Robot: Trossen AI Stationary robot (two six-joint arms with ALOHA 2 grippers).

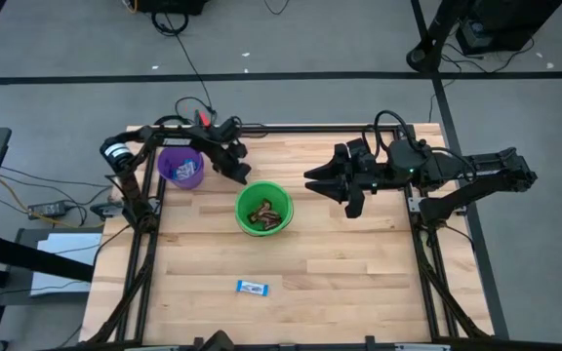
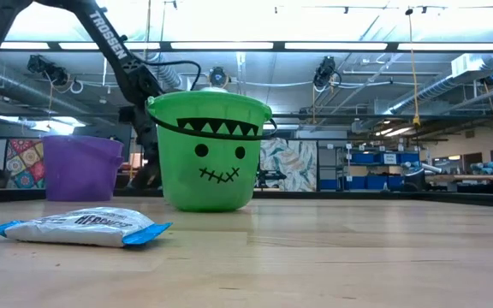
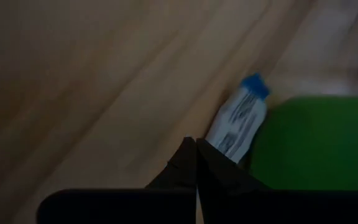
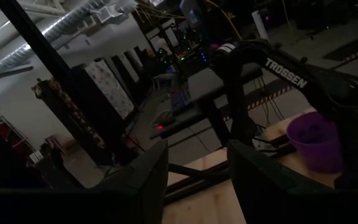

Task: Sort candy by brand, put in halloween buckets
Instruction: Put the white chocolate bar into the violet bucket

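The purple bucket stands at the far left of the table with light blue-and-white candy in it. The green bucket stands near the middle with dark brown candy inside. One blue-and-white candy lies flat on the table nearer the front edge, and shows close up in the low view. My left gripper is shut and empty between the two buckets, by the green bucket's far-left rim; its wrist view looks past the green bucket at that candy. My right gripper is open, to the right of the green bucket.
Bare wood lies in front of and to the right of the green bucket. The purple bucket sits close to the table's far-left frame. Cables and arm bases are at the left and right side frames. The right wrist view sees the left arm and the purple bucket.
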